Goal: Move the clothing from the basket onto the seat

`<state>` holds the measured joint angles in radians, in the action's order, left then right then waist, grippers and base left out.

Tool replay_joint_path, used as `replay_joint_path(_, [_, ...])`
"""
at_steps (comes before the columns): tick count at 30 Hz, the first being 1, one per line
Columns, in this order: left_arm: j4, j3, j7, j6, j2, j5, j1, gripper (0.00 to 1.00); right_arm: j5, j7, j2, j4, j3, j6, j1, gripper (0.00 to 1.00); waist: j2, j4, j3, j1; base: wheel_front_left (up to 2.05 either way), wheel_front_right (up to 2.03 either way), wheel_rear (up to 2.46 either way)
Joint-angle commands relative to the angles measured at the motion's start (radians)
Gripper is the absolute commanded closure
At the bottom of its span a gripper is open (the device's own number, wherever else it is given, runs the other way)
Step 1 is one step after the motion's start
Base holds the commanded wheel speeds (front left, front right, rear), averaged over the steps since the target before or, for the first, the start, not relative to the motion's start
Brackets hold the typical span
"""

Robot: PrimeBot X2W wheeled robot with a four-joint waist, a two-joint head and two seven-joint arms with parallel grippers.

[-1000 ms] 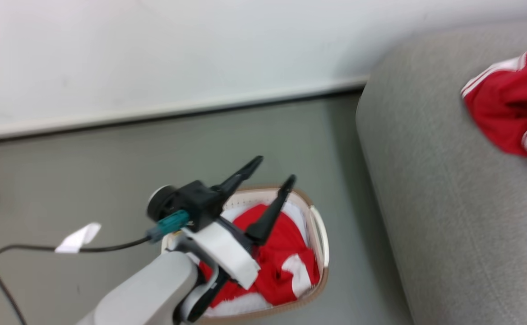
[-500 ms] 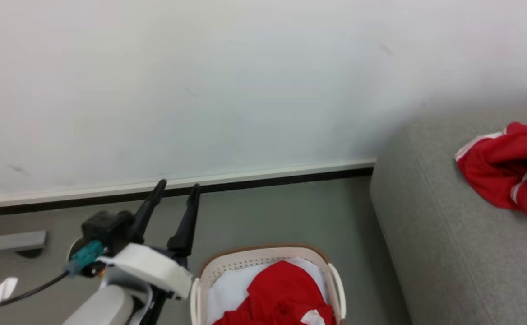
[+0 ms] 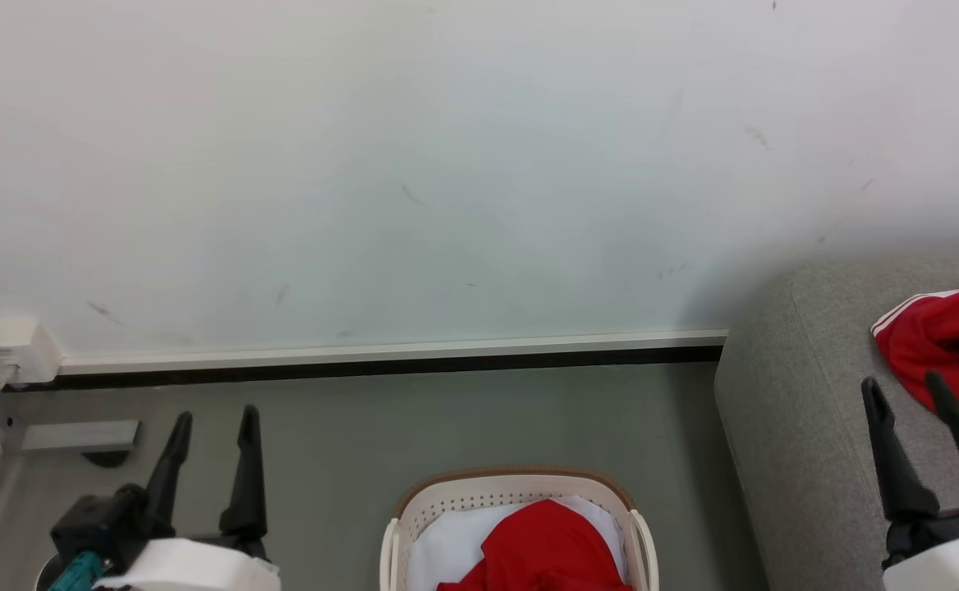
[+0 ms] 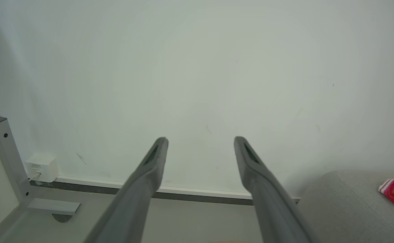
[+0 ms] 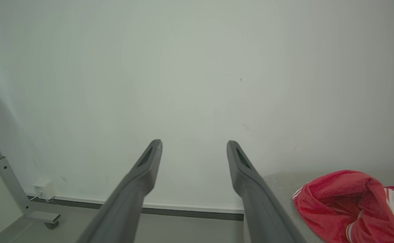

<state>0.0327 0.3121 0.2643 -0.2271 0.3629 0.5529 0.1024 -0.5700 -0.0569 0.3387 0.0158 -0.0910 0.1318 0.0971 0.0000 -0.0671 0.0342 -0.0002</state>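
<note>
Left fingers (image 3: 246,468) swung off the basket (image 3: 520,484) to my side. Right fingers (image 3: 890,451) are spread too, both empty: one garment (image 3: 947,345) already dropped on the seat (image 3: 791,427), more clothing (image 3: 545,542) waiting.

No legible text, brand, number or sign. Small white wall box (image 4: 41,166), far left at skirting (image 4: 190,193): dark printed mark on front face, too small to read. Red clothing (image 5: 343,206) on seat (image 5: 284,182), right: white stripes and panel, no print readable
</note>
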Motion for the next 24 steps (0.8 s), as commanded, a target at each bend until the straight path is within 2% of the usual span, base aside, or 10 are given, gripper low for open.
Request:
replay_joint_path(1, [-0.003,-0.036,0.0,0.014,-0.024,-0.037,-0.043,0.0,0.041,-0.036,-0.035,-0.014,0.01,-0.002,-0.051,0.0,0.0,0.001,0.004,0.0002,0.0,0.0,0.0])
replay_joint_path(9, [0.012,-0.203,0.0,0.103,-0.145,-0.201,-0.143,0.0,0.138,-0.192,-0.134,-0.133,-0.02,-0.002,-0.108,0.0,0.0,-0.005,-0.003,0.0002,0.0,0.0,0.0])
replay_joint_path(16, [0.053,-0.285,0.0,0.202,-0.239,-0.305,-0.166,0.0,0.173,-0.209,-0.178,-0.196,-0.059,-0.002,-0.071,0.0,0.0,-0.008,-0.017,0.0002,0.0,0.0,0.0])
replay_joint_path(24, [0.101,-0.346,0.0,0.276,-0.29,-0.369,-0.148,0.0,0.19,-0.209,-0.195,-0.199,-0.063,-0.002,-0.053,0.0,0.0,-0.002,-0.019,0.0002,0.0,0.0,0.0])
